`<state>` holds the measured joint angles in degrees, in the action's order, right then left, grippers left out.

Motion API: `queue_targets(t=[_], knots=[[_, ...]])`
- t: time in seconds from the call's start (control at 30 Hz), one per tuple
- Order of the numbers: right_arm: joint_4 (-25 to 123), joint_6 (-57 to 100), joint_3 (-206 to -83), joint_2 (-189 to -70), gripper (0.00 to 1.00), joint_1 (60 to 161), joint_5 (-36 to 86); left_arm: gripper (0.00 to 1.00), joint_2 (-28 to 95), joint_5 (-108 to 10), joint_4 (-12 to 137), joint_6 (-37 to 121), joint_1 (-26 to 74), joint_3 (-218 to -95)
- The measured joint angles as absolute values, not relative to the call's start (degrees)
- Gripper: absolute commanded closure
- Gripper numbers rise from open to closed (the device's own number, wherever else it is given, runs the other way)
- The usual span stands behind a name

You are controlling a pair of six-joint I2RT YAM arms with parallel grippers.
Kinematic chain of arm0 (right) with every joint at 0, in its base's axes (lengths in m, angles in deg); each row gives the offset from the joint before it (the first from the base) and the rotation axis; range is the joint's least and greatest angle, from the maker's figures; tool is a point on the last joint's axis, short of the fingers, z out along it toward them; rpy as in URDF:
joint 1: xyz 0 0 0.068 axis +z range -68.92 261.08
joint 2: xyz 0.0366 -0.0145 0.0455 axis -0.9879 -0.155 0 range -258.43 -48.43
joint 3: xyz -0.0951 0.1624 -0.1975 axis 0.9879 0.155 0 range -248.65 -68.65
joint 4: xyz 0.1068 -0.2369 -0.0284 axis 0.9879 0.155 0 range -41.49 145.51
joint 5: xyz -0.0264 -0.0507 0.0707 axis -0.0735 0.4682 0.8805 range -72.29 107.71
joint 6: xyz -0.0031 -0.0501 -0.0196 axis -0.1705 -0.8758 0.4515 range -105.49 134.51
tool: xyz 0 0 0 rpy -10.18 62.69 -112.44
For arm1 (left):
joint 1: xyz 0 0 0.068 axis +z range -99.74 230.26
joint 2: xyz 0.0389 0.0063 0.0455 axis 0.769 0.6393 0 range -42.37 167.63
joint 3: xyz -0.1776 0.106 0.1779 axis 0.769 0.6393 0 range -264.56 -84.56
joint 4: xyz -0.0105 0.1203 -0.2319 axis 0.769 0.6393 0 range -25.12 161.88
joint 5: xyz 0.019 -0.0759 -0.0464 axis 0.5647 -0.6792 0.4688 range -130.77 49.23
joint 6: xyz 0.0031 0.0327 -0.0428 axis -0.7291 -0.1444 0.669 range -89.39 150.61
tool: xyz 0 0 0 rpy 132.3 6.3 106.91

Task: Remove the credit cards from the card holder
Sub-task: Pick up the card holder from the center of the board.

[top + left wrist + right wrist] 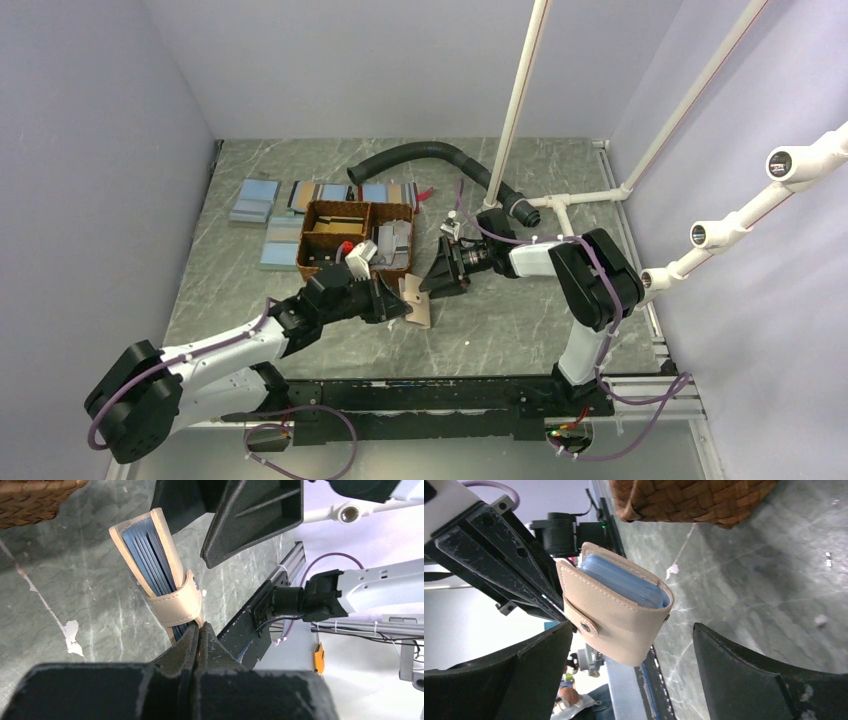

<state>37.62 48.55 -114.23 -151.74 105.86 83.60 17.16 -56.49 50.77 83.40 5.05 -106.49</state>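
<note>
The card holder (416,303) is a tan leather wallet, folded shut with its strap snapped, held above the table in front of the basket. My left gripper (397,301) is shut on its edge; in the left wrist view the fingertips (200,628) pinch the holder (155,555) just below its strap. Blue card edges (146,550) show inside the fold. My right gripper (436,273) is open and faces the holder from the right. In the right wrist view the holder (619,610) hangs between and beyond the spread fingers (764,675), not touched by them. The cards (624,580) stay inside.
A brown woven three-compartment basket (357,240) with small items stands just behind the grippers. Light blue flat rectangles (255,200) lie behind and to its left. A black hose (420,155) curves along the back. White pipes (520,100) rise at the right.
</note>
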Motion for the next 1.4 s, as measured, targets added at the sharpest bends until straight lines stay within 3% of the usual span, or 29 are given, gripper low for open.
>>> queue_targets(t=[0.33,0.47,0.57,0.77,0.97,1.07,1.2,1.3,1.4], knots=[[20.9,65.1,-112.9,-151.5,0.10,105.7,89.8,1.00,14.2,-59.5,48.7,83.4,5.0,-106.4],[16.8,69.0,-112.9,-151.2,0.19,105.7,90.9,1.00,14.2,-60.4,48.1,83.4,5.0,-106.5],[15.3,70.3,-112.5,-150.4,0.30,105.7,91.1,1.00,14.2,-60.7,47.9,83.4,5.0,-106.9],[14.1,71.0,-112.1,-149.4,0.67,105.1,91.4,1.00,12.5,-60.1,48.4,83.4,4.8,-107.1],[15.5,69.5,-112.0,-147.6,0.94,105.1,91.6,1.00,10.1,-57.8,51.7,83.6,4.8,-107.1],[20.5,64.6,-112.7,-146.1,1.00,105.1,90.8,0.85,9.9,-56.9,52.8,83.9,4.7,-107.1],[34.2,54.0,-116.5,-144.5,1.00,105.2,88.1,0.50,9.8,-54.2,58.3,83.8,4.6,-109.3],[45.5,44.6,-119.8,-142.5,1.00,105.2,83.7,0.40,8.0,-50.5,65.7,84.4,4.7,-112.4],[52.1,38.9,-120.9,-140.7,1.00,105.2,79.7,0.39,5.9,-47.7,71.1,84.6,4.7,-115.3]])
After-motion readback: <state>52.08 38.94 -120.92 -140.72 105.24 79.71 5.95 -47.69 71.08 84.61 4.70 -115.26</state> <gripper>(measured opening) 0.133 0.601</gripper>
